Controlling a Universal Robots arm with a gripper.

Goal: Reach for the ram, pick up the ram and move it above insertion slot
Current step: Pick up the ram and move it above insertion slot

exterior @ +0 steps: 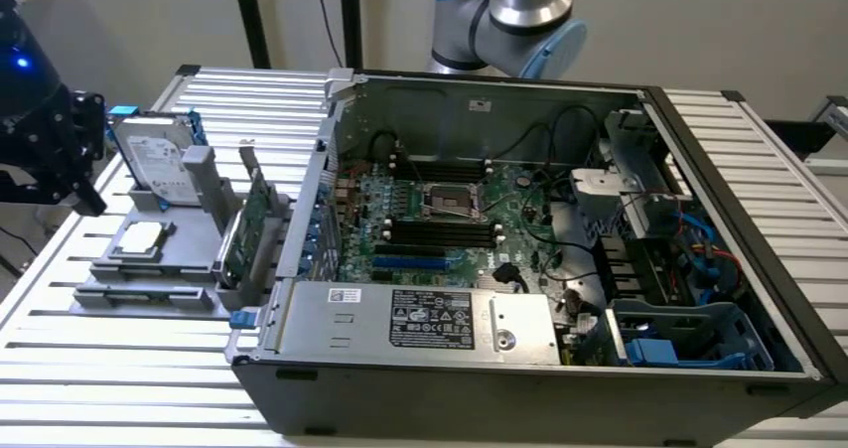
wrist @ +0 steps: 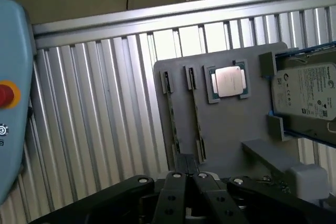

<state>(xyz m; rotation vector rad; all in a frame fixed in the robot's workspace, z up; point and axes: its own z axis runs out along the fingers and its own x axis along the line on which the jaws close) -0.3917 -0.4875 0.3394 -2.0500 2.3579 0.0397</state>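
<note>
Ribbed metal desk (wrist: 94, 129), grey tray (exterior: 186, 259) at the exterior view's left holding the ram (wrist: 195, 114); gripper (wrist: 190, 176) near it, fingers (wrist: 176, 198) pressed together, empty: reach stage, probably, and a grasp needs them parted.

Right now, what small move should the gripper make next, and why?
Probably open the gripper where it is, for the ram. It hangs near the gray tray's edge, apart from the ram, which stands on edge beside the CPU.
</note>
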